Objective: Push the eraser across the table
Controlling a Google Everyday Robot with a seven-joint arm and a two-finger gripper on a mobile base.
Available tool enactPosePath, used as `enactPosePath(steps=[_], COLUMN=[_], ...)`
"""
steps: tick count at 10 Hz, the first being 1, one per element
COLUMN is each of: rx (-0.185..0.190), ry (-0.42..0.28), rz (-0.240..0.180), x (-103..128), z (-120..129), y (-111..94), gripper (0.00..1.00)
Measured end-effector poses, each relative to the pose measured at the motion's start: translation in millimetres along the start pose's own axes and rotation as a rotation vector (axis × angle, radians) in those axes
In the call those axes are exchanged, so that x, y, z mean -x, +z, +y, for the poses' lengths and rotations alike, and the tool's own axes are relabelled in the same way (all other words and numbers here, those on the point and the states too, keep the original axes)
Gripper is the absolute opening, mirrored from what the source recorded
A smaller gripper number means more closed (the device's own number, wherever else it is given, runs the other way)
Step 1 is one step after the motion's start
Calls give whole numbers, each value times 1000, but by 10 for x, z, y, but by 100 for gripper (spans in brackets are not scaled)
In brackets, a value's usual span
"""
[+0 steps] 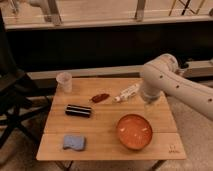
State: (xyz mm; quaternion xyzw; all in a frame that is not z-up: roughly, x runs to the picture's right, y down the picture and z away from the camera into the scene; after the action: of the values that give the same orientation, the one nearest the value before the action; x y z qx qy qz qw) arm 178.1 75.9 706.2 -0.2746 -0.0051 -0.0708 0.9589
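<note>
The eraser [78, 110], a long black block with thin pale stripes, lies flat on the left half of the wooden slatted table [105, 120]. My white arm reaches in from the right and bends down over the table's right side. The gripper [150, 106] hangs at its end high above the tabletop, between the white tube and the orange bowl, well to the right of the eraser and apart from it.
A clear plastic cup [64, 81] stands at the back left. A small dark-red oblong thing [100, 97] and a white tube [127, 93] lie behind the eraser. An orange bowl [134, 131] sits front right, a light-blue pad [74, 142] front left. A black chair [12, 100] stands left of the table.
</note>
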Motion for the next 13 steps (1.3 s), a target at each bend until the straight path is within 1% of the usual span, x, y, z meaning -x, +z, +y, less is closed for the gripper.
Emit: enactPosePath(steps=[2, 3, 6, 9, 13], rx=[-4, -5, -3, -5, -7], ry=[-44, -58, -90, -115, -150], rz=[-7, -8, -12, -25, -31], x=[313, 366, 413, 695, 774], z=[-107, -133, -148, -201, -241], y=[30, 49, 113, 194, 245], gripper=[80, 80, 80, 80, 80])
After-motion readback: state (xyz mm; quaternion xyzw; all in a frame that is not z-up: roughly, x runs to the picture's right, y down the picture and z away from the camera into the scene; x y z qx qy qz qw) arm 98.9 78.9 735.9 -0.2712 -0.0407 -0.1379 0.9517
